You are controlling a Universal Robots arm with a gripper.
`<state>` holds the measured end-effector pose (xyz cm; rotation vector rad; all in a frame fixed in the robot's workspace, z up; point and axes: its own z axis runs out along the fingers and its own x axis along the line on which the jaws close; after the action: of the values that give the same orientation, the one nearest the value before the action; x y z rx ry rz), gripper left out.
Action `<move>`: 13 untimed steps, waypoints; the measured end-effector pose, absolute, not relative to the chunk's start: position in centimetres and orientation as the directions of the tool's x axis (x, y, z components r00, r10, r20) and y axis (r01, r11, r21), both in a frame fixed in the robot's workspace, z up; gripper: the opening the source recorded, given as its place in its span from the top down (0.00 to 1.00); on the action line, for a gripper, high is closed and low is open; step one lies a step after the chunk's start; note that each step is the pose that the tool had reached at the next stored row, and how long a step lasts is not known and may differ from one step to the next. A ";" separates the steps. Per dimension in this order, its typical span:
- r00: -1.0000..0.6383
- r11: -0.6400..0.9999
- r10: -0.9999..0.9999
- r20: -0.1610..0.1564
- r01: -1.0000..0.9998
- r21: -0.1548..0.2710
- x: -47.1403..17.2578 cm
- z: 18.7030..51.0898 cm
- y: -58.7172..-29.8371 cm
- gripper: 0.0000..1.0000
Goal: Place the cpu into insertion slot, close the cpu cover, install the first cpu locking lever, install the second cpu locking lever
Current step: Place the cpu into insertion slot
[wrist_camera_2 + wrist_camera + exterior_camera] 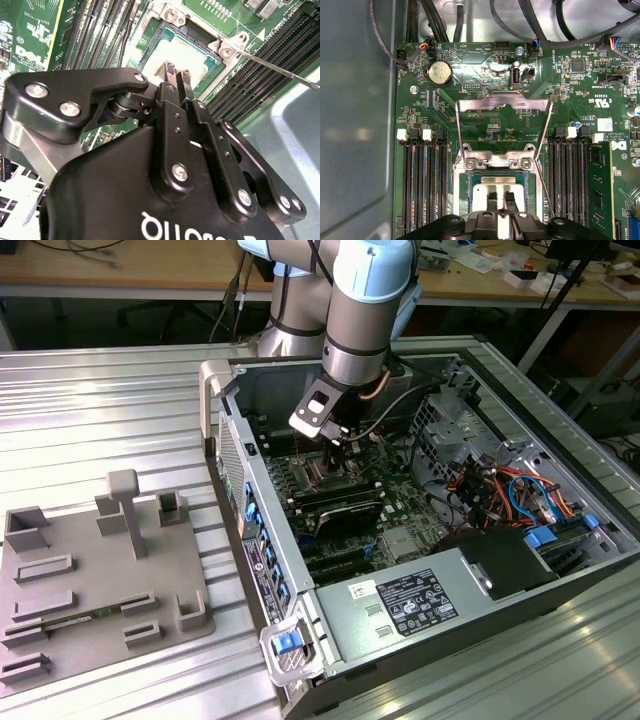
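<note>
Inspection findings, largest item first.

The ribbed metal table (100, 410) carried an open computer case (232, 455) lying on its side. The case occupied the middle and the exterior view's right.

The robot arm (360, 320) came in from the far side and reached down into the case.

A grey fixture tray (90, 590) sat on the table at the exterior view's left, just beside the case.

A grey power supply box (410, 605) filled the near end of the case.

The green motherboard (485, 75) lay flat on the case floor. Long black memory slots (425, 185) ran along both sides of the socket area.

The gripper (500, 200) hung directly above the socket. Its fingers (184, 80) were drawn together, with only a sliver of gap at the tips. Nothing was pinched between them. I could not tell whether the tips touched the chip.

The cpu cover (502, 102) stood raised on its hinge, swung clear of the socket.

The insertion slot (465, 200) was uncovered, its silver surround showing around the chip.

The cpu (481, 195) lay flat and square inside the insertion slot, silver top upward, directly beneath the fingertips.

A thin locking lever (280, 70) stood unlatched, angled up and away from one corner of the socket.

A coin battery (440, 73) sat on the board beyond the raised cover.
</note>
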<state>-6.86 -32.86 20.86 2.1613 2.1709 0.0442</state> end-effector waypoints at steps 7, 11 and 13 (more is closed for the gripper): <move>-0.004 0.006 0.999 -0.035 0.997 0.075 -7.1 20.8 -32.9 0.89; -0.004 0.006 0.999 -0.035 0.997 0.075 -7.4 20.8 -32.9 0.89; -0.004 0.007 0.999 -0.035 0.997 0.074 -7.4 20.6 -32.9 0.89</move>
<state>-7.41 -32.87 20.57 2.1608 2.1723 0.0425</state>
